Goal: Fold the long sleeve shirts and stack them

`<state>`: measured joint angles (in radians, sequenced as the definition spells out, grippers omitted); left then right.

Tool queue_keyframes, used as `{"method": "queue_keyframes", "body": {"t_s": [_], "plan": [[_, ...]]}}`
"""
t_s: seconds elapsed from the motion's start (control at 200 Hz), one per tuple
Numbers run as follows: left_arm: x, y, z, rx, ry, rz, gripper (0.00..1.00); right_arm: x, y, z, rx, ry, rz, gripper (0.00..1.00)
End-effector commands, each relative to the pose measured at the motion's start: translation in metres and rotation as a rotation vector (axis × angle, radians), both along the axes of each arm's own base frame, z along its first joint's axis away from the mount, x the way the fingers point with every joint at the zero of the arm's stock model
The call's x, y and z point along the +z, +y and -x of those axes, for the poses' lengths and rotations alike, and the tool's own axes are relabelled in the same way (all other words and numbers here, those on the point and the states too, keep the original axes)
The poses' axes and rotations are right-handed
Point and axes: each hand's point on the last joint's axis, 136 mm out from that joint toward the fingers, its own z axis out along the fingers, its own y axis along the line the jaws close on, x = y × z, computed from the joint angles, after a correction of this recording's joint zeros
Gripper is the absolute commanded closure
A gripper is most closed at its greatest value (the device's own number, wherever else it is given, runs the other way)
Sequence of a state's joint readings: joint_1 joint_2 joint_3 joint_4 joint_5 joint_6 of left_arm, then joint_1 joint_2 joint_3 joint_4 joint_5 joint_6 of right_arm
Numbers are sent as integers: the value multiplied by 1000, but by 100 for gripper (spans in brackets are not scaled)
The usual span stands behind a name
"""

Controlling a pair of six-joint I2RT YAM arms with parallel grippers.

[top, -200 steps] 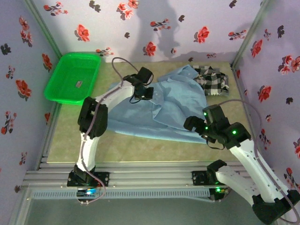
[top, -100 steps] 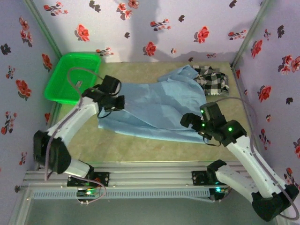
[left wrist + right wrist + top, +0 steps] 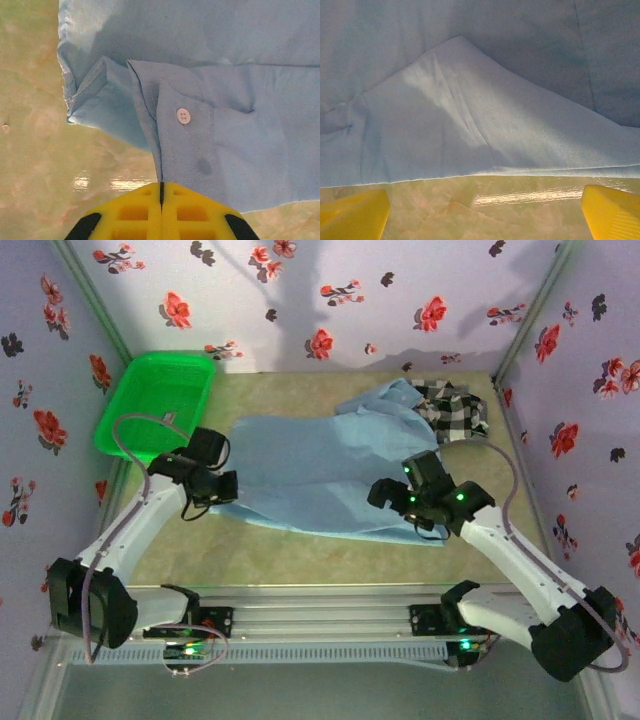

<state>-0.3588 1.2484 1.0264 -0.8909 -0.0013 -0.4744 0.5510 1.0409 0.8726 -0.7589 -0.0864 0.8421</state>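
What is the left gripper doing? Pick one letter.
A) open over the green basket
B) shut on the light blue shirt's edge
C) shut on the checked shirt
B: the left gripper is closed, pinching the buttoned edge of the light blue shirt.

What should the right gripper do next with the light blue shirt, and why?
Probably move the right gripper forward and down, then close it on the near hem of the light blue shirt. Its jaws stand open just short of that hem, while the left gripper is shut on the shirt's buttoned edge, so both could then spread it flat.
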Motion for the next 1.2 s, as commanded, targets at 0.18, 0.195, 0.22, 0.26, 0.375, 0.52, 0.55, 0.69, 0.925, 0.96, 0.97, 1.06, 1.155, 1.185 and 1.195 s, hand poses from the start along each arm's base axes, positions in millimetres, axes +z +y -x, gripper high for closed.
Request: {"method": "queue_keyframes", "body": {"t_s": [0.18,0.195,0.22,0.26,0.375,0.52,0.55,0.69,0.925,0.96,0.97,1.06,1.155,1.185,1.195], "plan": [[-15,3,-14,6,-54,-10,100,-24,4,-4,-19,29,13,1],[-16,3,-15,5,-52,-12,100,-24,4,-4,-20,30,15,1],[-16,3,-17,4,-53,-12,100,-26,4,-5,-23,32,17,1],[-16,2,-20,1,-59,-12,100,-30,2,-5,-27,36,28,1],[-15,0,-27,-12,-70,-12,100,-38,-3,-7,-57,44,57,6],[-18,0,-31,-20,-71,-18,100,-49,-5,-11,-94,60,73,17],[-20,0,-31,-20,-69,-19,100,-50,-4,-12,-100,62,72,19],[-23,2,-35,-24,-74,-25,100,-57,-7,-14,-121,75,87,29],[-10,2,-43,-51,-120,-28,100,-75,-10,-17,-140,114,141,49],[-6,1,-44,-62,-136,-28,100,-78,-11,-18,-143,121,148,50],[-5,2,-45,-64,-141,-28,100,-78,-11,-18,-143,122,149,50],[4,2,-48,-86,-191,-35,100,-87,-14,-17,-160,142,172,53],[14,0,-52,-115,-255,-33,100,-93,-18,-16,-180,147,183,54],[20,-1,-55,-123,-284,-28,100,-94,-18,-16,-185,146,182,54],[22,-1,-55,-128,-293,-27,100,-94,-19,-16,-188,146,182,54]]}}
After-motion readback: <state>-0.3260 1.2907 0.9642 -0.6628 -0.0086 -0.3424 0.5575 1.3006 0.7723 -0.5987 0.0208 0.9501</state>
